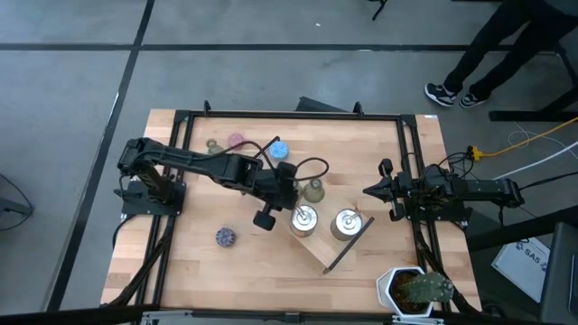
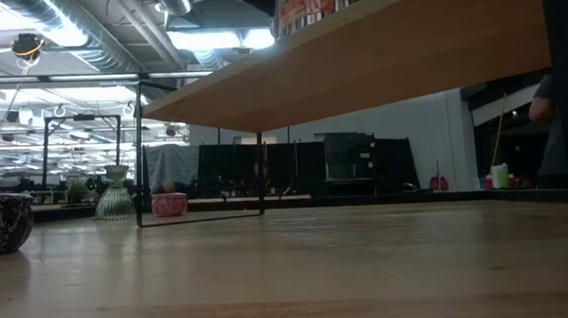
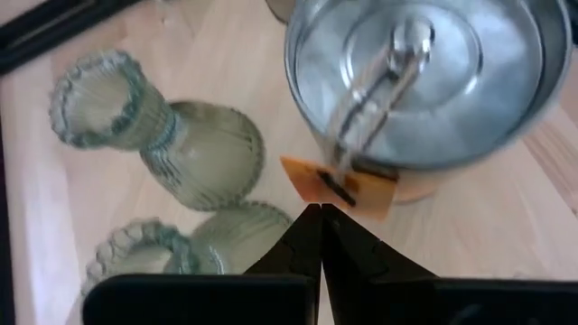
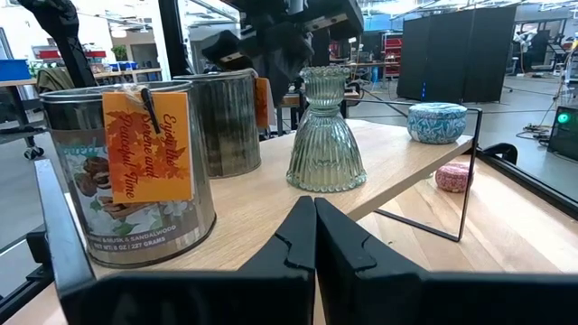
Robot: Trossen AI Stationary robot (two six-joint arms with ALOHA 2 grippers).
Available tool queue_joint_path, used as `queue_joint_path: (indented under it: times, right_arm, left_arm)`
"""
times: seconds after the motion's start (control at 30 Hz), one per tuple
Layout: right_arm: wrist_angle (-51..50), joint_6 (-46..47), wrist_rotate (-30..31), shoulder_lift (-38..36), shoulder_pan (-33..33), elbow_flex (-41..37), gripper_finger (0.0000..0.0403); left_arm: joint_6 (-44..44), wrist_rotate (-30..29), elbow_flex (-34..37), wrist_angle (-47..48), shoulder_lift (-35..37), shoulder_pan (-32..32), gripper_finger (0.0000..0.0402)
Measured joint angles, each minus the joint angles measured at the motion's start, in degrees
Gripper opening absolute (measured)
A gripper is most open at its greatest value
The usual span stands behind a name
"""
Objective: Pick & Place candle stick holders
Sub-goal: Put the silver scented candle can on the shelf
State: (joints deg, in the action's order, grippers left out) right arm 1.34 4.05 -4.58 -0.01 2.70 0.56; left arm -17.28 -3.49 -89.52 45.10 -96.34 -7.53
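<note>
Judging by the layout, we reckoned the job partly done: two silver holders (image 1: 304, 219) and a blue one sat on the wooden tray (image 1: 318, 252), while pink (image 1: 237, 141) and purple (image 1: 226, 236) ones lay on the table (image 1: 190, 262). Our left gripper (image 1: 291, 191) hovered shut and empty near an olive-green holder (image 1: 313, 190); the right gripper (image 1: 368, 190) waited shut.

Grey concrete floor (image 1: 271, 72) w/ dark seam lines around the light wooden slatted table (image 1: 361, 144). Bright ceiling strip lights (image 2: 210, 39) and silver ducts (image 2: 106, 51) overhead. Black partition panels (image 4: 452, 54) at the back. A person's dark trouser legs & black-white sneakers (image 1: 452, 94) stand nearby.
</note>
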Motion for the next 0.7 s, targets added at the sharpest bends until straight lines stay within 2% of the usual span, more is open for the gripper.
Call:
queue_joint_path:
  times: [0.4, 0.7]
  right_arm:
    - [0.0, 0.0, 0.0, 0.0, 0.0, 0.0, 0.0001]
    - [0.0, 0.0, 0.0, 0.0, 0.0, 0.0, 0.0001]
  left_arm:
    - [1.1, 0.9, 0.0, -4.3, -0.4, -0.7, 0.0001]
    - [1.9, 1.0, 0.0, -3.8, -0.4, -0.7, 0.0001]
